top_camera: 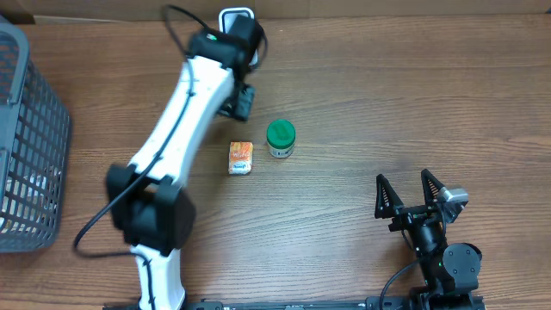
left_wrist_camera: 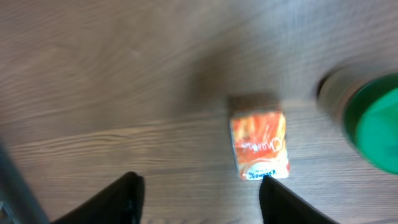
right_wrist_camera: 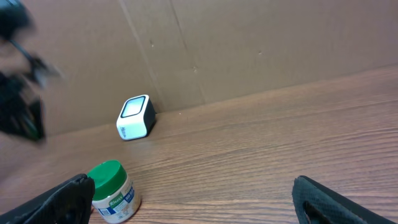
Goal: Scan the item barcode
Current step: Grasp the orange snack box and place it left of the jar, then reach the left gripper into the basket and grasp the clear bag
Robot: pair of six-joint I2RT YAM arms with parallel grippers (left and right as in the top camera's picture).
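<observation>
At the far left of the overhead view a grey wire basket point(top_camera: 26, 138) stands at the table's 9 o'clock edge; next comes the white left arm, reaching from the near edge up toward 12 o'clock, with the left gripper point(top_camera: 240, 103) hanging over the wood just below the scanner point(top_camera: 236, 17), a small white-and-black box at the back of the table; the wrist camera shows this gripper point(left_wrist_camera: 199, 202) with its two dark fingers point(left_wrist_camera: 118, 199) spread apart and only bare table between them, so it grips nothing; the orange carton point(top_camera: 241, 158) lies flat on the table at about 6 o'clock from that gripper, near it but clear of it; in the left wrist view the carton point(left_wrist_camera: 260, 146) sits ahead of the fingers at roughly 1 o'clock, just beyond the right-hand fingertip, though whether they touch is too blurred to tell; just beside the carton at its 2 o'clock stands a green-lidded jar point(top_camera: 281, 138), upright and apart from it; well away, at the table's 4 o'clock, the right gripper point(top_camera: 411, 191) is held raised with its jaws wide apart and empty; its own camera looks past its fingers point(right_wrist_camera: 336, 202) to the jar point(right_wrist_camera: 113, 193) and the scanner point(right_wrist_camera: 135, 117) against the cardboard wall.
</observation>
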